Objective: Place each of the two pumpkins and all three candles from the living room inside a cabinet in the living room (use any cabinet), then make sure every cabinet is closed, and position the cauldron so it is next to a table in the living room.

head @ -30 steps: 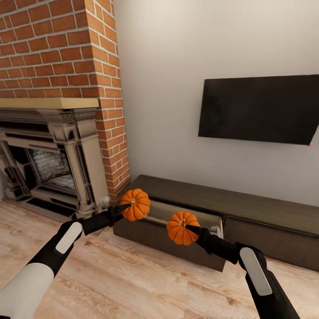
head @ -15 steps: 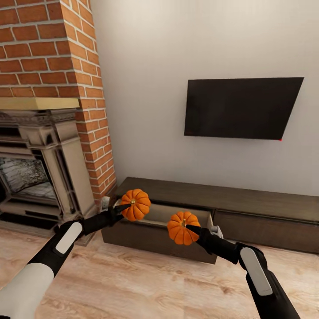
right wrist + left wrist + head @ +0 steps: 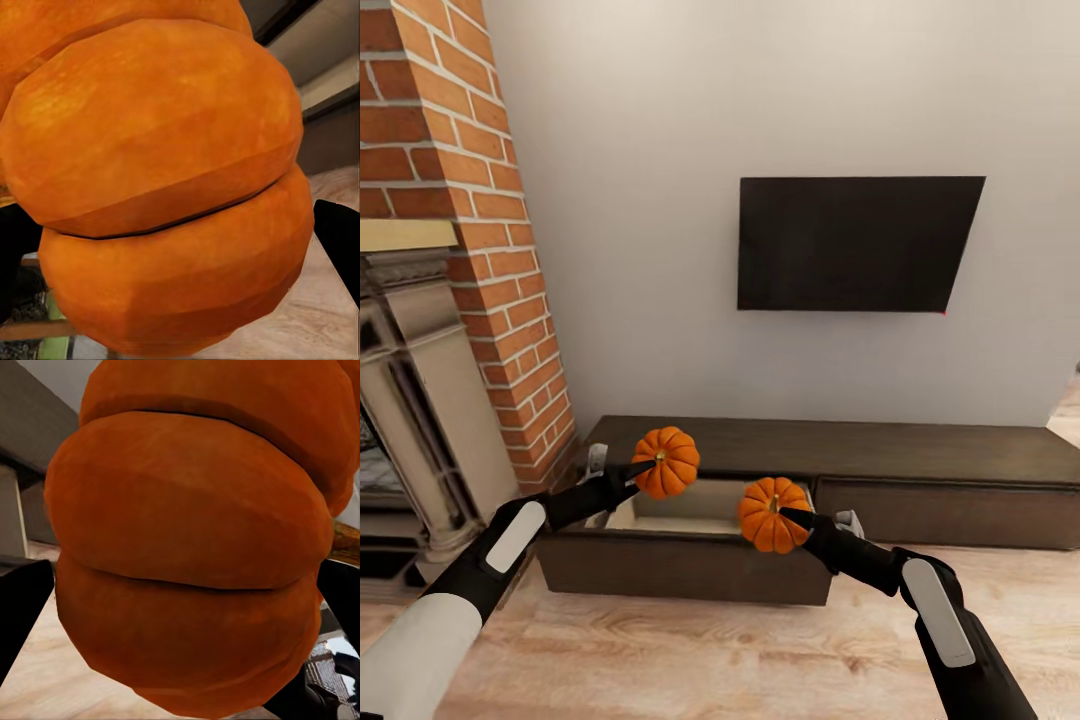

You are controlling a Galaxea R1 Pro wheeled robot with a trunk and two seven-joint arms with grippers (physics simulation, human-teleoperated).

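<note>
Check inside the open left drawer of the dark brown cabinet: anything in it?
The pulled-out drawer of the long dark brown wooden cabinet shows a bare pale floor between the two held orange ribbed pumpkins. Its front wall and the pumpkins hide the rest.

A ribbed orange pumpkin takes up most of the frame, its broad lobes stacked with a dark crease between them. The black fingers of the right hand show at the right edge and at the left edge, pressed against the pumpkin's sides. Pale wooden floor lies at the lower right, and a dark brown cabinet front stands at the right.
</note>
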